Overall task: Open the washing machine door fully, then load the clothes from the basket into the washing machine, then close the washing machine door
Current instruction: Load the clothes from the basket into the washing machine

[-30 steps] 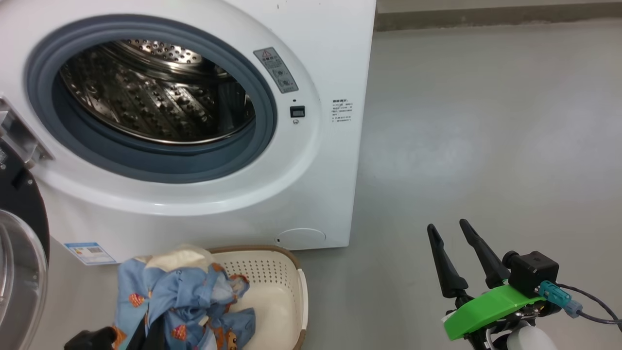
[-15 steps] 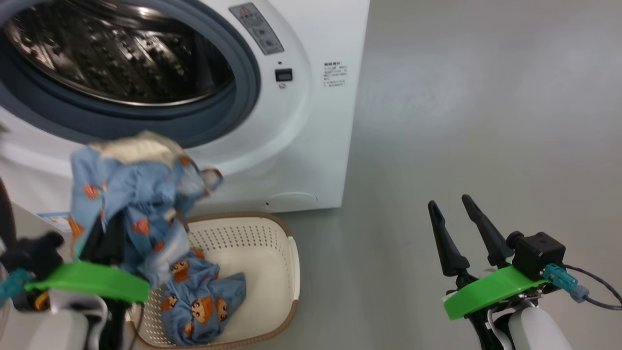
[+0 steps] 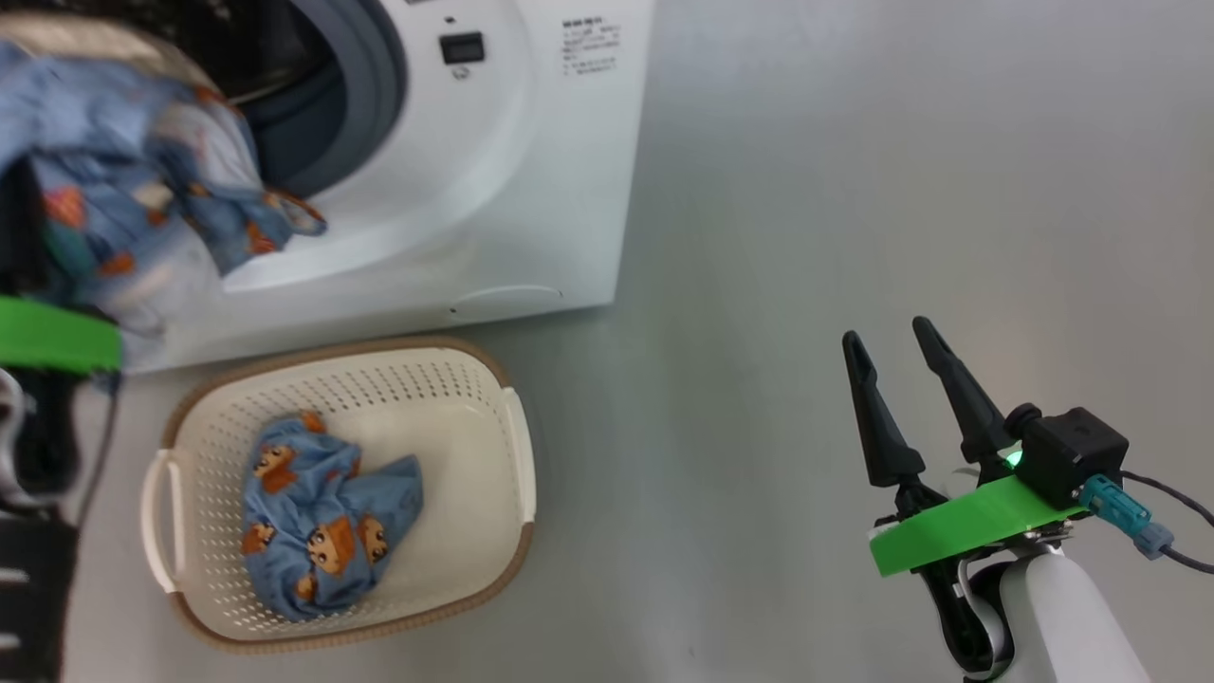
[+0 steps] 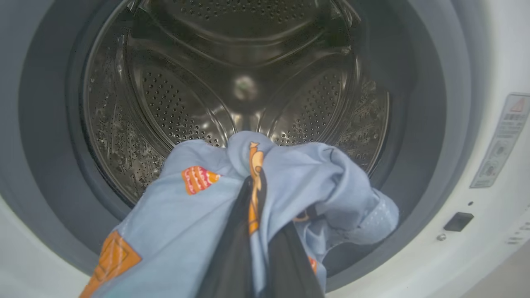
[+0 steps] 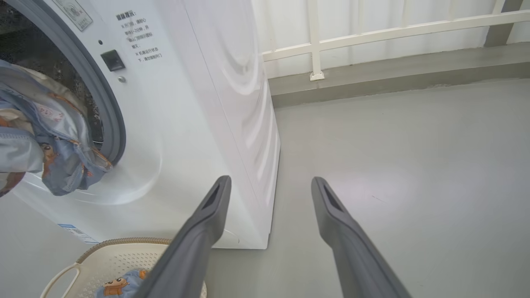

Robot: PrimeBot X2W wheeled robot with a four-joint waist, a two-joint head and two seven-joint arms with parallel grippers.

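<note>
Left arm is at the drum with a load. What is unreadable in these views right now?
- Left tool fingertips: left wrist view, buried in the held clothes.
- Drum lower front: same view, behind that bundle.
- Basket floor under the piece lying in it: head view, covered by it.
- Washing machine panel text: head view, too small and blurred.

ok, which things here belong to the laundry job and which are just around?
Job: washing machine; blue garment pinched in the shut left gripper in front of the drum; second blue garment lying in the basket.
Just around: floor; white railing; right gripper, open, holding nothing.
</note>
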